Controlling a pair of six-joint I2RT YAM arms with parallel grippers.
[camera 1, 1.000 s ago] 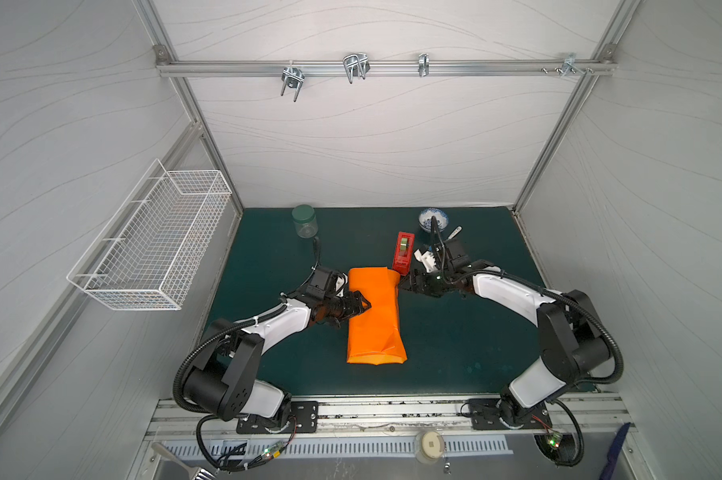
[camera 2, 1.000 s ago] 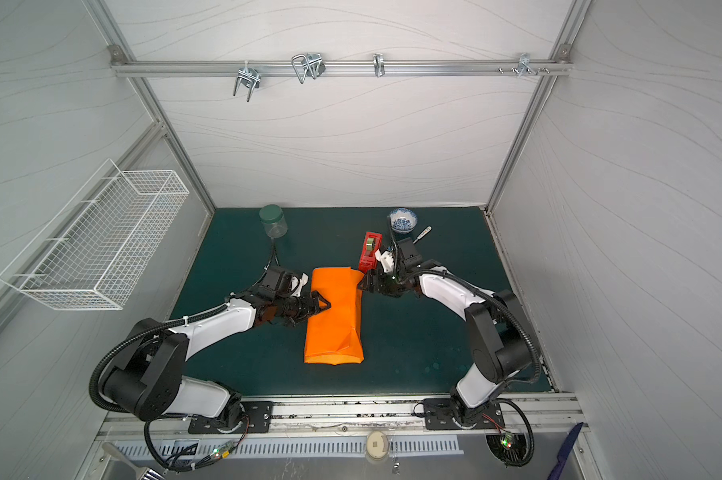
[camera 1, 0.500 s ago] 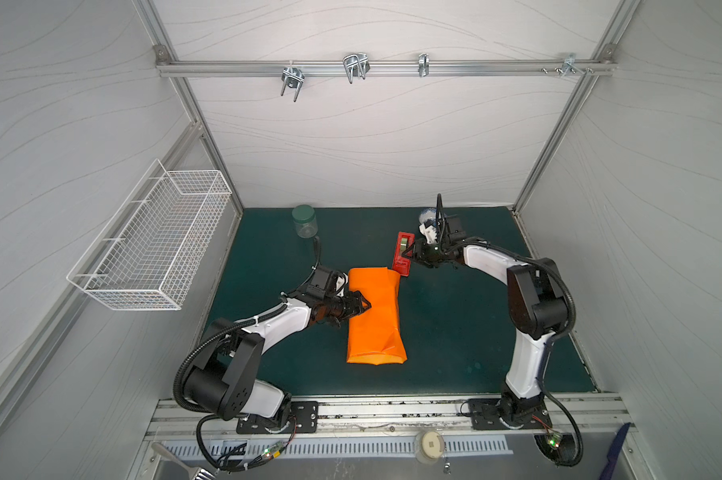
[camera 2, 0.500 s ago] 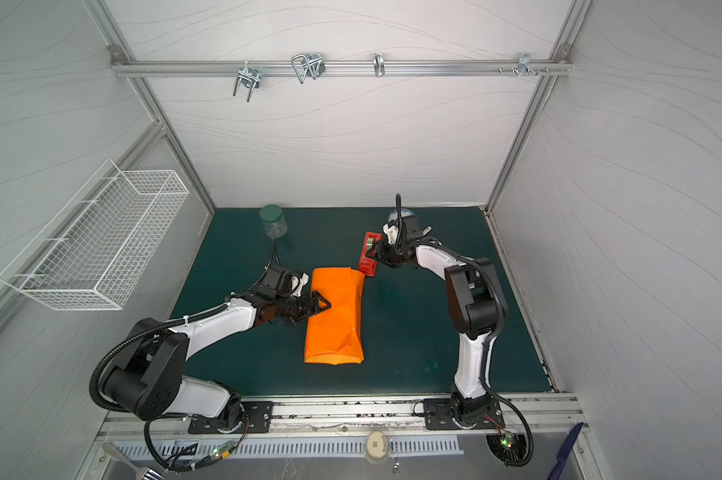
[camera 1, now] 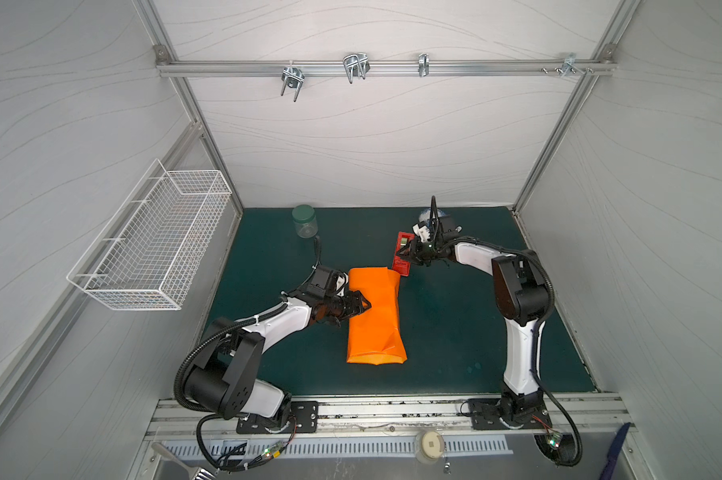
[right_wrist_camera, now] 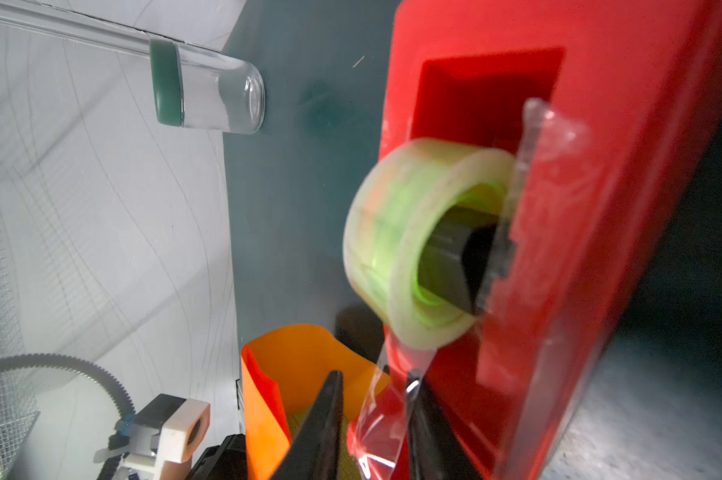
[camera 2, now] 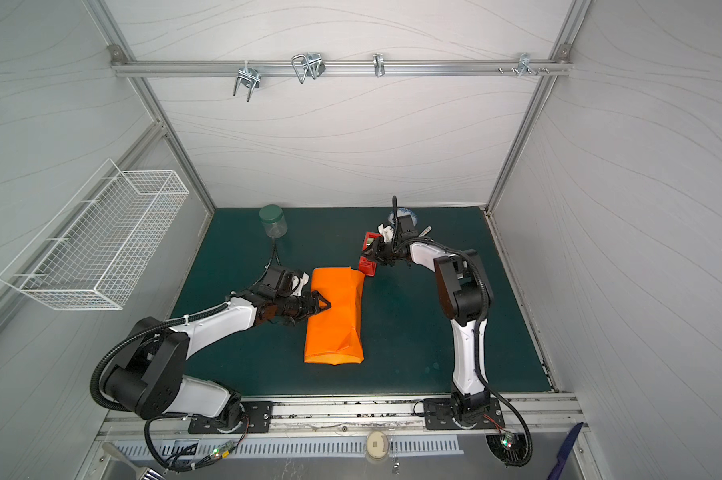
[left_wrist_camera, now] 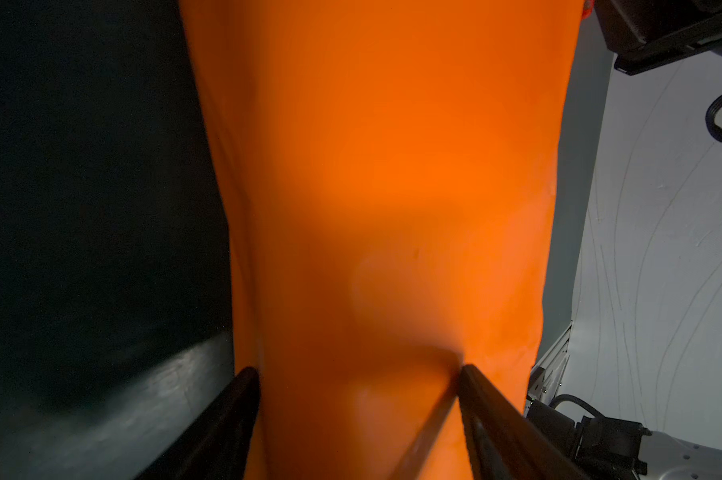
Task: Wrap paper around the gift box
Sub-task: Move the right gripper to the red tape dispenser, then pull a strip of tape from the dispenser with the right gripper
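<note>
We are working on a dark green counter point(camera 1: 455, 332). Nearest to us, the paper point(camera 1: 376, 324) is lying about midway between the counter's left and right edges. It is folded over into a long orange bundle that is running from near the front edge toward the back edge. Its near end is lying flat and creased.

The gift box point(right_wrist_camera: 299, 422) is sitting inside this bundle, so the paper is hiding it in both top views. Only a small olive-green patch is showing, in the right wrist view, inside the far end of the paper.

A little farther in, our left gripper point(camera 1: 363, 306) is reaching over from the left side of the counter and meeting the bundle about halfway along. In the left wrist view its jaws are standing wide with the bundle between them. Both fingers point(left_wrist_camera: 488, 415) are touching the paper, so this gripper is holding the wrapped bundle.

Farther back, the far end of the paper is standing open like a tube. A red tape dispenser point(camera 1: 401, 266) is sitting just beside that end, with a roll of tape point(right_wrist_camera: 392, 232) in it.

Our right gripper point(right_wrist_camera: 374, 376) is hanging right at the dispenser. Its jaws are narrow, with a small gap between them. A clear strip of tape point(right_wrist_camera: 386, 415) is hanging in that gap and touching one finger. We cannot tell if it is pinched.

Farthest away, a glass jar point(camera 1: 304, 222) with a green lid is standing near the back left corner, well apart from the paper.
</note>
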